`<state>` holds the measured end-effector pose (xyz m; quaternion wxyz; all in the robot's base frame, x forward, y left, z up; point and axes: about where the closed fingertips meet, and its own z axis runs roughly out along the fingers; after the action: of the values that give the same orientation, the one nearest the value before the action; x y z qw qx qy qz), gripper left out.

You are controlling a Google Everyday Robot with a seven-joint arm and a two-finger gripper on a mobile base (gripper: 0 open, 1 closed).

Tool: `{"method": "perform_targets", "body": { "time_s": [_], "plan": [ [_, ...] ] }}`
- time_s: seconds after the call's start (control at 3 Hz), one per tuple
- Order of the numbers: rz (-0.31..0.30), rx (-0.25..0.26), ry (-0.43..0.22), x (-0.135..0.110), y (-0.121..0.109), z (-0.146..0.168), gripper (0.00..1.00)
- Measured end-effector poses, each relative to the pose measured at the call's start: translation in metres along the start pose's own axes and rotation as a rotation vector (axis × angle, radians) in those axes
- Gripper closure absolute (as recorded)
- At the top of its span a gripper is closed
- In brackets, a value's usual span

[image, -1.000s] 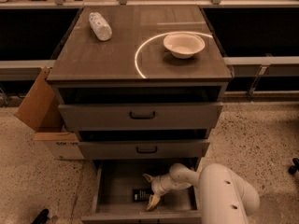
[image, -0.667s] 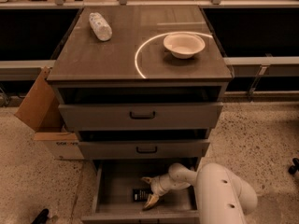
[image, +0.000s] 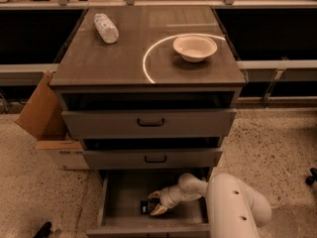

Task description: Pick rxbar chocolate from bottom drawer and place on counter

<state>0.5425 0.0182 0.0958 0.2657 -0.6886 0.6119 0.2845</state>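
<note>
The bottom drawer [image: 124, 192] is pulled open below the two upper drawers. The rxbar chocolate [image: 147, 207], a small flat black wrapper, lies on the drawer floor near the front middle. My gripper [image: 155, 203] reaches down into the drawer from the right on a white arm [image: 233, 207]. Its pale fingers [image: 159, 210] stand apart, one on each side of the bar's right end. The counter [image: 124, 58] is the glossy grey-brown top of the cabinet, with a bright curved light reflection.
A white bowl [image: 194, 47] sits on the counter at the right. A white crinkled packet [image: 106, 28] lies at the counter's back left. A cardboard box [image: 47, 120] stands left of the cabinet. Both upper drawers [image: 148, 123] are slightly open.
The gripper has shifted slightly within the drawer, staying at the bar's right end. The bar has not visibly moved.
</note>
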Motion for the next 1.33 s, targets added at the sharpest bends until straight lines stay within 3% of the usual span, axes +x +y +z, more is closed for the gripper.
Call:
{"method": "perform_targets", "body": {
  "time_s": [0.33, 0.67, 1.33],
  "plan": [
    [-0.004, 0.008, 0.004, -0.002, 0.002, -0.006, 0.88],
    [-0.011, 0.042, 0.011, -0.006, 0.005, -0.023, 1.00],
    [-0.059, 0.217, -0.005, -0.037, 0.021, -0.121, 1.00]
  ]
}}
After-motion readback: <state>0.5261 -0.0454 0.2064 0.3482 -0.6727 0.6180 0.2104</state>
